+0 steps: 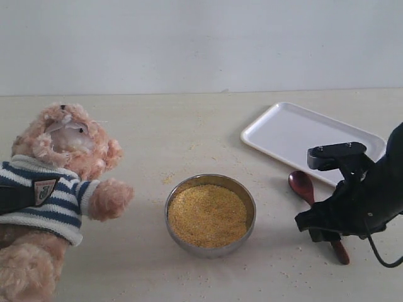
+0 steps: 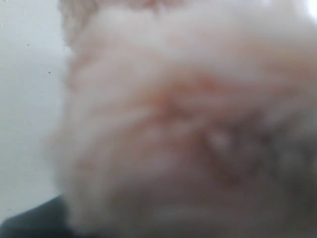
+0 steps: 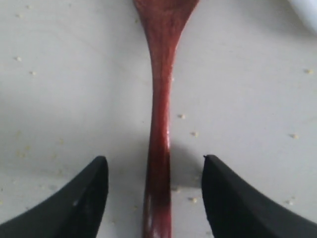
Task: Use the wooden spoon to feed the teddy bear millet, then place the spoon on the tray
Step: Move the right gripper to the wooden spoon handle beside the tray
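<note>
I am holding my right gripper (image 3: 153, 159) low over the table (image 1: 189, 126) near its right edge. It is open, with one jaw on each side of the handle of the wooden spoon (image 3: 161, 74) and not touching it; I judge I am preparing to pick it up. The spoon is lying flat, just beside the tray (image 1: 283, 129), which is carrying nothing. The steel bowl (image 1: 211, 177), toward the front edge, is holding the millet (image 1: 208, 216), nearly full. The teddy bear (image 1: 69, 145) is resting at the left edge. Its fur is filling my left camera, so I cannot tell my left gripper's state.

Right fingers (image 1: 337, 156) straddle the wooden spoon (image 1: 301, 184) lying beside the tray (image 1: 302, 135).
</note>
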Controlling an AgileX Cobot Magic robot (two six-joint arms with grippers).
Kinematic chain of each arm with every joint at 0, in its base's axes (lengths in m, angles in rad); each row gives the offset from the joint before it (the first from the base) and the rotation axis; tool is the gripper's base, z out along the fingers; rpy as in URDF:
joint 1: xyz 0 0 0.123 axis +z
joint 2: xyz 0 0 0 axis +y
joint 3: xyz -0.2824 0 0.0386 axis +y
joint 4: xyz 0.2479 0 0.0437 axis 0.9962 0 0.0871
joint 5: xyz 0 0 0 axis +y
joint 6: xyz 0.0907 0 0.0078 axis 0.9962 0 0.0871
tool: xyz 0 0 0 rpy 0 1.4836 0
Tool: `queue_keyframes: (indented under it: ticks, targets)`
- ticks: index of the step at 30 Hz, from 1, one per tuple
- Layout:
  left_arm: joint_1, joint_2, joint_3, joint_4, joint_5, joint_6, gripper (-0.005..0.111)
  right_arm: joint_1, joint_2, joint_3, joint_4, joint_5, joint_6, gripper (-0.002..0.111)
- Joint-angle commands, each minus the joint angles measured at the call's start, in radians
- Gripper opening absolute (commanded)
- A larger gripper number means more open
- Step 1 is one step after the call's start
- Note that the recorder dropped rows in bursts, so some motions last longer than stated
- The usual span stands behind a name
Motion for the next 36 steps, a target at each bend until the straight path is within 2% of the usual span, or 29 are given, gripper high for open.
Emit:
queue_keyframes:
  ticks: [1,7,16,22,27,36]
  targets:
    - [0.002,-0.010,0.006,-0.023,0.020,0.009,0.005,0.002,0.002,0.073,0.008,-0.093,-0.012,0.065]
    - [0.002,-0.010,0.006,-0.023,0.020,0.009,0.005,0.031,-0.089,0.160,0.060,-0.256,-0.046,0.066]
    - [0.002,-0.010,0.006,-0.023,0.020,0.009,0.005,0.129,-0.152,0.230,0.124,-0.346,-0.067,0.066]
    - [0.002,-0.010,0.006,-0.023,0.020,0.009,0.005,0.129,-0.180,0.352,0.208,-0.585,-0.067,0.066]
    - [0.002,-0.010,0.006,-0.023,0.020,0.009,0.005,0.129,-0.184,0.374,0.203,-0.576,-0.057,0.066]
    - [0.002,-0.010,0.006,-0.023,0.020,0.009,0.005,0.210,-0.182,0.374,0.199,-0.620,-0.082,0.066]
